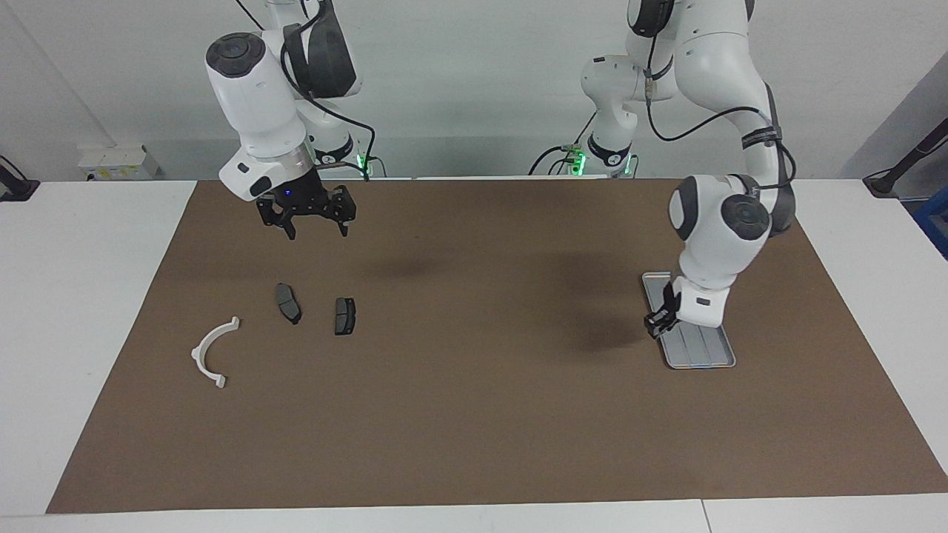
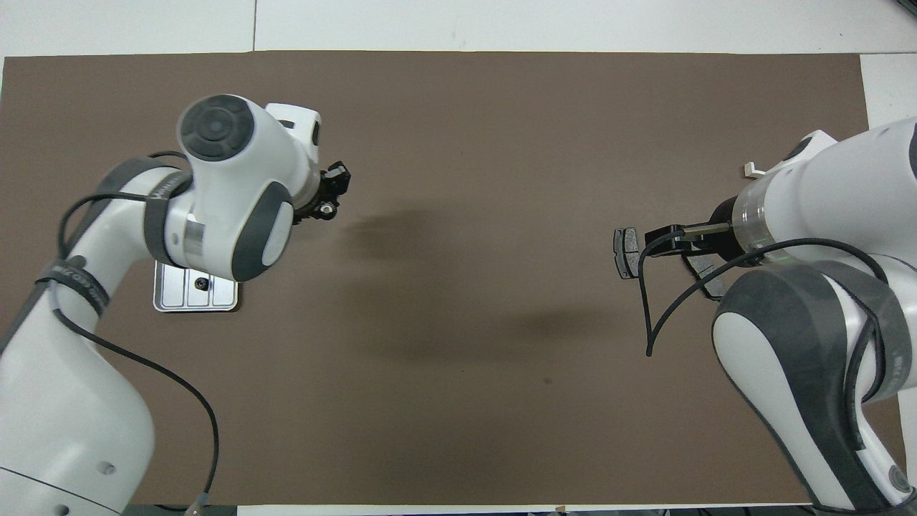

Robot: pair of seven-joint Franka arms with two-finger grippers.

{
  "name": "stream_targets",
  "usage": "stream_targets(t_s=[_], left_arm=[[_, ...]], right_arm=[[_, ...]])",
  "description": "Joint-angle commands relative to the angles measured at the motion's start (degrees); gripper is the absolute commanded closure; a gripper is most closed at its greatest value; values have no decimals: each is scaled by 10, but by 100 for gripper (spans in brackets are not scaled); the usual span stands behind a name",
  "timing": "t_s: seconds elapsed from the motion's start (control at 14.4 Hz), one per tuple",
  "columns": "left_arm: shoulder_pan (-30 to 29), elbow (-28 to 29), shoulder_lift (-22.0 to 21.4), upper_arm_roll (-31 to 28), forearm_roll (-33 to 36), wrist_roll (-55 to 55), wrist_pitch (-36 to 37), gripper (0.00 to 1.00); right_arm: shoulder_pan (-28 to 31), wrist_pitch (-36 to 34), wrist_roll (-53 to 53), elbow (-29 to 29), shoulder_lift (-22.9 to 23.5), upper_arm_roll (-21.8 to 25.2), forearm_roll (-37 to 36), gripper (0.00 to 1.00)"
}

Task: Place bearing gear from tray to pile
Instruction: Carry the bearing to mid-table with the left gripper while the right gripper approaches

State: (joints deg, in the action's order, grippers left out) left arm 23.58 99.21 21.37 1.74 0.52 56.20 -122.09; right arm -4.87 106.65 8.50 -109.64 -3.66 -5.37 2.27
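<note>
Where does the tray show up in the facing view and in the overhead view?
Facing view: the tray lies at the left arm's end of the brown mat, partly covered by the left gripper.
Overhead view: only the tray's end nearer the robots shows, under the left arm's wrist.
Shared landmark: the white half-ring at the right arm's end of the table.
</note>
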Motion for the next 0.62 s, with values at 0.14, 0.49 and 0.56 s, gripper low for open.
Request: stream_targets(t_s=[0.14, 0.49, 0.56], left_arm=[[72, -12, 41, -11, 4, 82, -39, 100], [84, 68, 25, -12, 7, 88, -77, 100], [84, 70, 24, -11, 7, 88, -82, 100]], right_arm=[[6, 8, 4, -8, -6, -2, 14, 0], [4, 8, 5, -8, -6, -2, 14, 0], [3, 8, 6, -9, -7, -2, 14, 0]])
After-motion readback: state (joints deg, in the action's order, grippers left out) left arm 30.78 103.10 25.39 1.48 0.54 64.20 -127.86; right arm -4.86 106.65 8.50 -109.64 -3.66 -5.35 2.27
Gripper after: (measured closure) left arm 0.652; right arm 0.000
